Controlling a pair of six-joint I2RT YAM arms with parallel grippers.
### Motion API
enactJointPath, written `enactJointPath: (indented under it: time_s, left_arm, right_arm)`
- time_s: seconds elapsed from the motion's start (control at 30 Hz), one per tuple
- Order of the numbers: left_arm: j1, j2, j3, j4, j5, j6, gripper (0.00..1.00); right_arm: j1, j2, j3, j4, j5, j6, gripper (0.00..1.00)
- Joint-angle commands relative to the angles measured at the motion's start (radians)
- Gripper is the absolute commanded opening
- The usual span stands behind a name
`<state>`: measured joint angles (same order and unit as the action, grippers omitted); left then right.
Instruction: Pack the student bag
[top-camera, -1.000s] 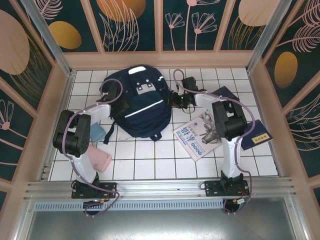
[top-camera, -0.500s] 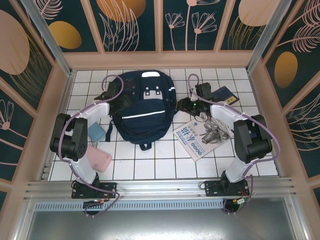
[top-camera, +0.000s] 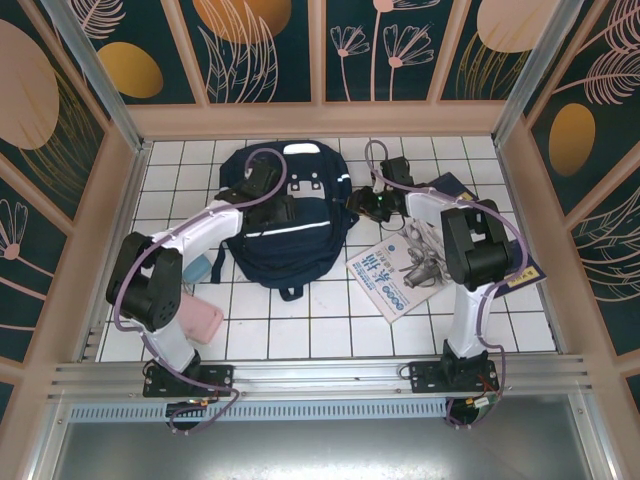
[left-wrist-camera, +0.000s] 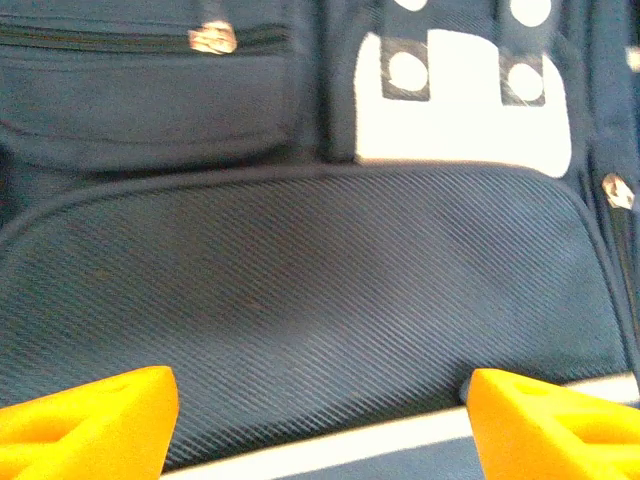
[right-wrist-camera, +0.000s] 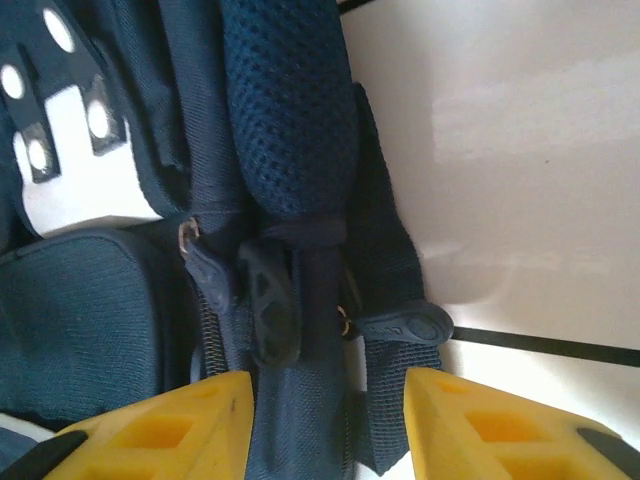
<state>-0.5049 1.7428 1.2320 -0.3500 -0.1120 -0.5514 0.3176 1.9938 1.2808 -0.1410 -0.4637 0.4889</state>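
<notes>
Backpack (top-camera: 290, 245) beneath left gripper (left-wrist-camera: 320, 405), beside right gripper (right-wrist-camera: 328, 412)

Top view: your left arm (top-camera: 205, 225) hides pt of the large navy-blue fabric backpack (top-camera: 295, 245) & the small light-blue flat obj (top-camera: 194, 267). Left wrist pic's blurred, yellow fingertips (left-wrist-camera: 90, 420) cut off at btm. Print on white paper booklet (top-camera: 395, 272) too small to read.

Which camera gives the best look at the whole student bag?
Top external: the entire student bag is in frame. The left wrist view is close on its front panel, the right wrist view on its side strap.
</notes>
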Motion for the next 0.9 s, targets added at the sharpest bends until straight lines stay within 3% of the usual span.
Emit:
enactJointPath:
  time_s: [0.0, 0.3, 0.5, 0.67, 0.8, 0.87]
  left_arm:
    - [-0.055, 0.012, 0.040, -0.038, 0.000, 0.105, 0.74]
    - [-0.221, 0.118, 0.172, -0.123, -0.078, 0.163, 0.67]
    - [-0.266, 0.150, 0.200, -0.115, -0.043, 0.171, 0.61]
    - [-0.271, 0.173, 0.222, -0.080, 0.049, 0.153, 0.53]
    - [-0.283, 0.237, 0.290, -0.094, 0.059, 0.132, 0.47]
    - [-0.288, 0.285, 0.340, -0.128, 0.036, 0.115, 0.44]
  right_arm:
    - [-0.001, 0.003, 0.018, 0.022, -0.035, 0.010, 0.44]
    - [-0.022, -0.033, -0.059, 0.068, -0.081, 0.046, 0.39]
    - [-0.015, -0.031, -0.109, 0.109, -0.185, 0.021, 0.38]
    - [-0.012, -0.033, -0.124, 0.148, -0.265, 0.023, 0.25]
    - [-0.023, -0.085, -0.141, 0.146, -0.221, 0.036, 0.28]
    - [-0.046, -0.130, -0.172, 0.157, -0.195, 0.049, 0.35]
